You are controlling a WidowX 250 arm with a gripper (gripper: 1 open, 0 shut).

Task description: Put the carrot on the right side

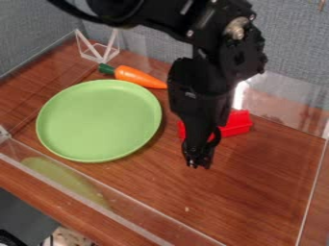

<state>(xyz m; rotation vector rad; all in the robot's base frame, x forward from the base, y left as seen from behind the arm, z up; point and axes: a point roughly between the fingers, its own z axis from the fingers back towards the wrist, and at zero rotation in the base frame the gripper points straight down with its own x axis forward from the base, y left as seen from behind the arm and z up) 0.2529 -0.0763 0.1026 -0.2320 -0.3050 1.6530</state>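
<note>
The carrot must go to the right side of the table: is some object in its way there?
Yes. The red block lies right of the carrot, partly hidden behind the arm, which also stands between them. The open tool hangs empty, apart from the carrot.

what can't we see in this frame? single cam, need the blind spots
- Red block: middle behind the arm; only its right part and a small strip of its left end show.
- Gripper: fingertips small and blurred, so the gap between the jaws is hard to read.
- Carrot: right tip meets the arm's edge; contact unclear.
- Plate: whole; nothing on it.
- Arm's upper part: cut off by the top edge.
</note>
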